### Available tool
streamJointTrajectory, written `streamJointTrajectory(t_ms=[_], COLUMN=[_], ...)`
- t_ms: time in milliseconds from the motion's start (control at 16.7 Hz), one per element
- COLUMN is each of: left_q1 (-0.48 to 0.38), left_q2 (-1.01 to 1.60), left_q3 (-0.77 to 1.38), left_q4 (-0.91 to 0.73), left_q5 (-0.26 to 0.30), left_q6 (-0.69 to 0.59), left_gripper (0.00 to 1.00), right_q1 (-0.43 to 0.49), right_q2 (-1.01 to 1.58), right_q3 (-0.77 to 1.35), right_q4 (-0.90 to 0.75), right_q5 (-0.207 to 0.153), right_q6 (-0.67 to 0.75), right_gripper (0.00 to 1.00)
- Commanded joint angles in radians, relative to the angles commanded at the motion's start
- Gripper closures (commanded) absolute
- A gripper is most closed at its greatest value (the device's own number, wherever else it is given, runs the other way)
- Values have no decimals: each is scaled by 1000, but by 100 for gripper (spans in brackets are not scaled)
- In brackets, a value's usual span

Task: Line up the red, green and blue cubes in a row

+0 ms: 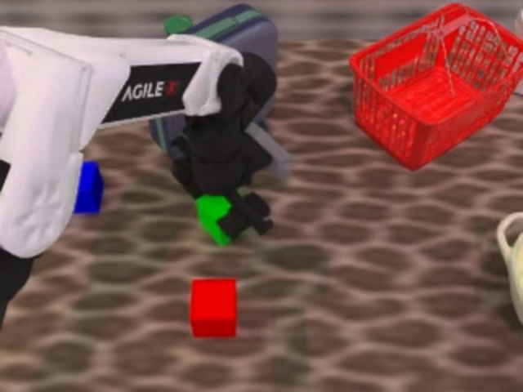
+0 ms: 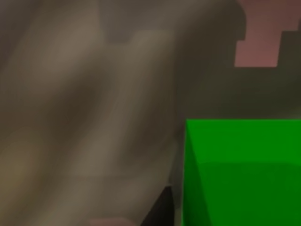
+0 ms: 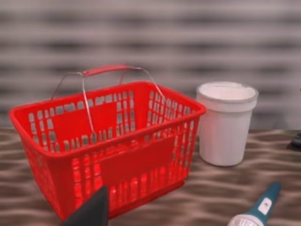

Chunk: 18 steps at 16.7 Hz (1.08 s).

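Observation:
My left gripper [image 1: 227,217] is shut on the green cube [image 1: 214,216] at the middle of the table, just above the surface. In the left wrist view the green cube [image 2: 242,172] fills the lower corner beside one dark finger [image 2: 160,213]. The red cube [image 1: 213,307] rests on the table in front of the held cube, apart from it. The blue cube [image 1: 88,187] sits at the left, partly hidden by my left arm. My right arm is out of the top view; its wrist view shows only one dark fingertip [image 3: 94,209].
A red plastic basket [image 1: 433,82] [image 3: 108,141] stands at the back right, with a white cup [image 3: 226,125] beside it. A teal-and-white tool [image 3: 256,212] lies near it. A dark grey-blue case [image 1: 241,37] sits behind my left gripper. A cream vessel [image 1: 513,261] is at the right edge.

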Motion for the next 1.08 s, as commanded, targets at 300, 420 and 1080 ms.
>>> streamJointTrajectory(t_ms=[300,420,1080], left_q1=[0,0,5], left_q2=[0,0,-24], left_q3=[0,0,52], left_q4=[0,0,-73], left_q5=[0,0,1], left_q6=[0,0,1], left_gripper=[98,100,100], right_q1=[0,0,0], right_q2=[0,0,0], right_q3=[0,0,0], right_q4=[0,0,0], right_q5=[0,0,0], right_q6=[0,0,0], right_gripper=[0,0,0])
